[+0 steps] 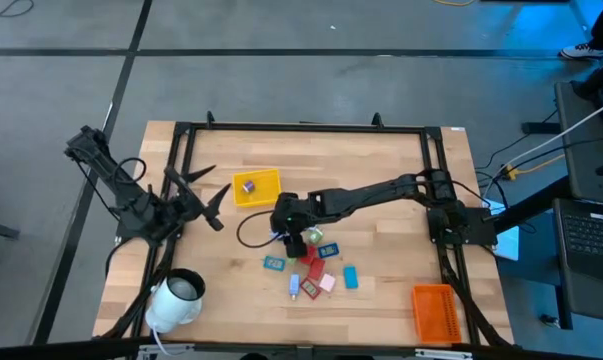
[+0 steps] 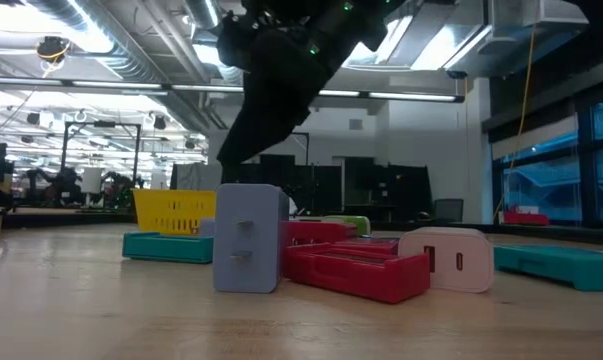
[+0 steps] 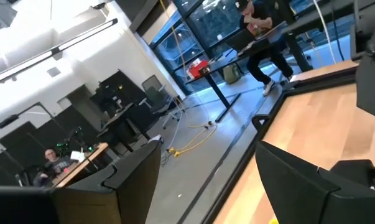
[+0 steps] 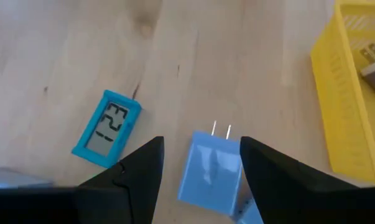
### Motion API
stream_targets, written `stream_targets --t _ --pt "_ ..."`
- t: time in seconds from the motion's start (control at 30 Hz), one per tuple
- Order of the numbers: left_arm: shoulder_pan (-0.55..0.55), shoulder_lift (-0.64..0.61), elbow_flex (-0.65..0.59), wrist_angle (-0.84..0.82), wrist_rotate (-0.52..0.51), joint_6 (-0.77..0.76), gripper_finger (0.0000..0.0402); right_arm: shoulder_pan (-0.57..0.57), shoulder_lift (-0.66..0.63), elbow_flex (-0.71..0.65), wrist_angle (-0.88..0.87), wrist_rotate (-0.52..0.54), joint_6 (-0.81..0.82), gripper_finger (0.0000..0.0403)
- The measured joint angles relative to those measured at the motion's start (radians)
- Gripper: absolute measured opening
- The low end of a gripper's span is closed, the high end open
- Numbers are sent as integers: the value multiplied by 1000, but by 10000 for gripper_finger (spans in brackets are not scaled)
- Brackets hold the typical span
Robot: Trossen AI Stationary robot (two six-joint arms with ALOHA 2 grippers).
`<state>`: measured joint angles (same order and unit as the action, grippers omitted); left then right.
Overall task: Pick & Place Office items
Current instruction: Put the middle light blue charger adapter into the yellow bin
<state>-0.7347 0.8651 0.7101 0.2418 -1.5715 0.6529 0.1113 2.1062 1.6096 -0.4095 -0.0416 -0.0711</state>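
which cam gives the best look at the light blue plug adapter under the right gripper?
Right wrist view: the light blue plug adapter lies flat below the open fingers of the right gripper, prongs visible. In the high view the right arm hides it. I cannot pick it out for certain in the low view. The left wrist view faces the room and misses it.

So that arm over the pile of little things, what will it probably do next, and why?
Probably go down and close. The right gripper has its open fingers above a light blue plug adapter on the table, but they don't seem to squeeze it yet. Once it grips, lifting toward the yellow tray, which already holds one item, seems likely. The left gripper waits aside.
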Motion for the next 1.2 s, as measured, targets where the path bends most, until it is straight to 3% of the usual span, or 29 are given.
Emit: stream_targets --t 0.47,1.2 --pt "-4 18 0 0 0 20 261 12 54 -1 9 57 87 288" --pt "-5 16 1 3 0 42 261 -9 131 0 11 101 90 289"
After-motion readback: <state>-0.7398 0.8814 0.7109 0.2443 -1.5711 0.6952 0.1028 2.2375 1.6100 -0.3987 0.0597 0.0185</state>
